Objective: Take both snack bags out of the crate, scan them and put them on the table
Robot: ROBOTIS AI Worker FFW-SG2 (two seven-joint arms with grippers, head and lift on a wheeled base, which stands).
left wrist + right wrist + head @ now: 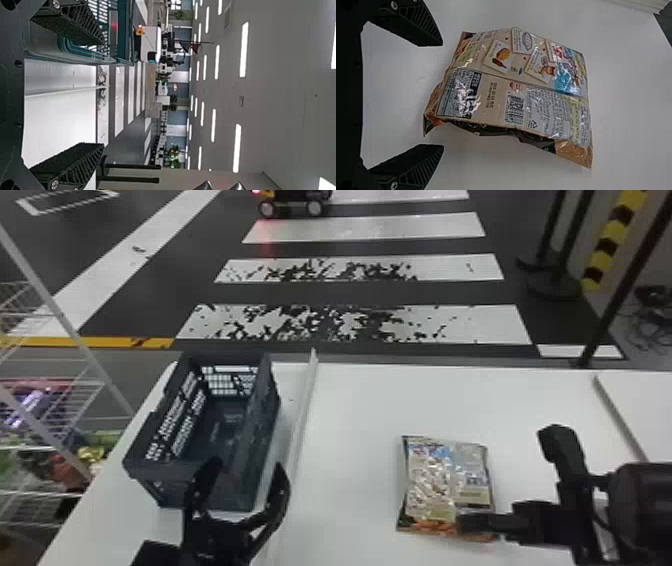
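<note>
White tabletop (pixel 360 405) stretches before me: at left the crate (pixel 262 415), where I make out no bag, with my open left gripper (pixel 247 465) over its near end. Well right of the crate, one snack bag (pixel 445 480) lies barcode (pixel 515 107) up, my right gripper (pixel 442 95) spread open beside it. I'd judge one bag out, its scan uncertain, the other left to confirm.

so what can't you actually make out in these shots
- Inside of the crate's near end, head view: the crate's own near wall and the left gripper block it.
- Underside of the snack bag, head and right wrist views: turned down to the table.
- Part of that bag's near edge, head view: behind a finger of the right gripper.
- Top of the wheeled vehicle, head view: cut by the upper edge.
</note>
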